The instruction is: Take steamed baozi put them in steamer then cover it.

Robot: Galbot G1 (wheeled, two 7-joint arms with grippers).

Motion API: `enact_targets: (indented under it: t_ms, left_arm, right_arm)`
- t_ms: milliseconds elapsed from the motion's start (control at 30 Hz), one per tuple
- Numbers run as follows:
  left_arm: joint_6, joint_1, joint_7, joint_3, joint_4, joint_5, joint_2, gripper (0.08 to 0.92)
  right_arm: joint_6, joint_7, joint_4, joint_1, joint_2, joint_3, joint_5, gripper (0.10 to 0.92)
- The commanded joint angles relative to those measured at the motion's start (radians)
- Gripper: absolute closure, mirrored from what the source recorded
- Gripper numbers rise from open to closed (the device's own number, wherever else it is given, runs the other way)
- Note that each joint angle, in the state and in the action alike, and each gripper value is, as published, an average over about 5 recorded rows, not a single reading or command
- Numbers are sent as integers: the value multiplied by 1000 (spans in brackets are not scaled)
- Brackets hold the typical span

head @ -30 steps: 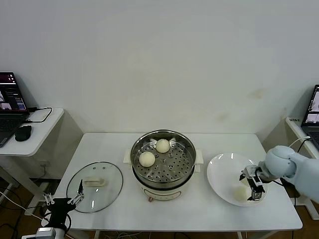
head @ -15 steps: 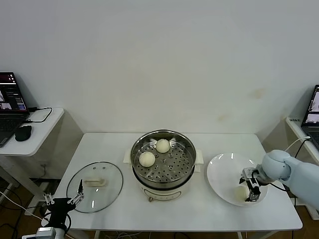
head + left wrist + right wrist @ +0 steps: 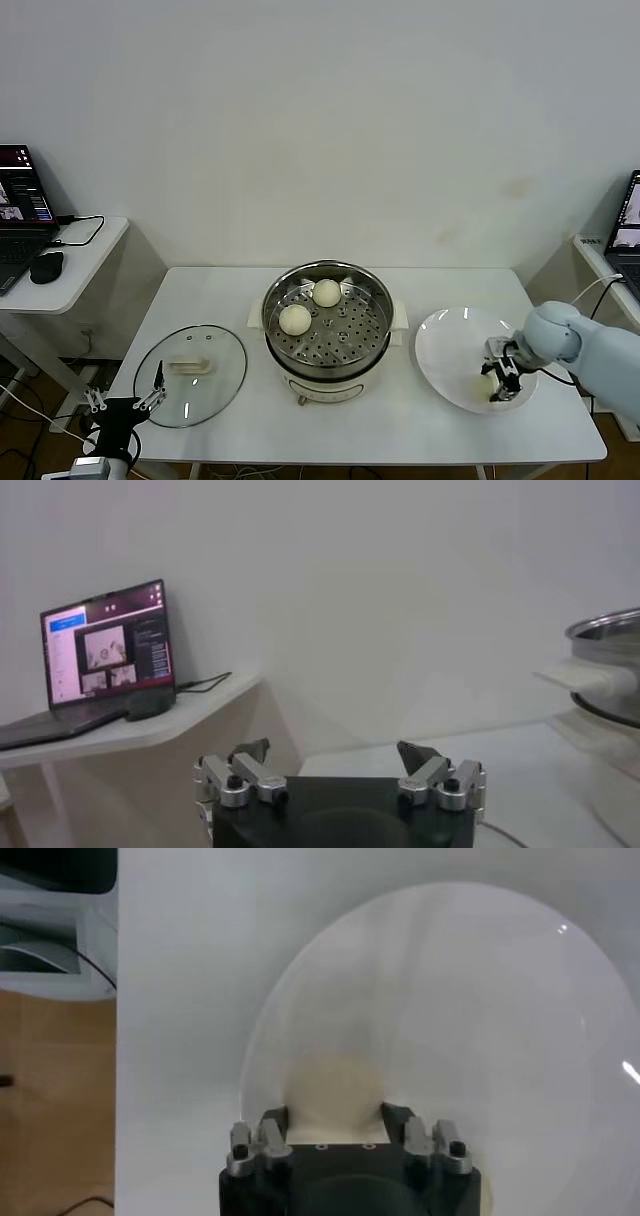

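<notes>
The steamer (image 3: 275,300) stands at the table's middle with two baozi on its perforated tray, one toward the front left (image 3: 295,319) and one behind it (image 3: 327,293). A third baozi (image 3: 484,383) lies on the white plate (image 3: 450,340) to the right. My right gripper (image 3: 503,385) is down on the plate, shut on this baozi; in the right wrist view the bun (image 3: 335,1088) fills the gap between the fingers of the gripper (image 3: 335,1116). The glass cover (image 3: 190,372) lies flat on the table's left. My left gripper (image 3: 125,400) is open and empty, parked by the table's front left corner.
A side table with a laptop (image 3: 18,215) and mouse stands at the far left. Another laptop (image 3: 630,225) shows at the far right. In the left wrist view the steamer's edge (image 3: 610,660) is off to one side of my left gripper (image 3: 333,755).
My right gripper has sunk lower onto the plate and closed around the baozi. The left arm, cover and steamer have not moved.
</notes>
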Motion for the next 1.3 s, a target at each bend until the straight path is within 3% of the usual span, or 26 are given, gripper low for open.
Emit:
enact_targets:
  t_ms: [33, 300, 600, 1000, 1300]
  left_arm:
    - [0, -1, 0, -1, -1, 0, 2, 177]
    - [1, -4, 0, 3, -3, 1, 7, 177]
    - [-1, -1, 0, -2, -5, 0, 13, 177]
    - [-2, 0, -1, -13, -4, -1, 11, 177]
    - [-3, -2, -1, -20, -4, 0, -3, 177]
  right_arm:
    - [4, -33, 11, 119, -5, -27, 33, 457]
    - [-10, -77, 20, 435, 12, -109, 155, 457]
    - [-7, -34, -16, 763, 171, -248, 274, 457]
    - [66, 65, 70, 812, 411, -389, 378, 456]
    - [216, 107, 85, 734, 526, -488, 308, 448]
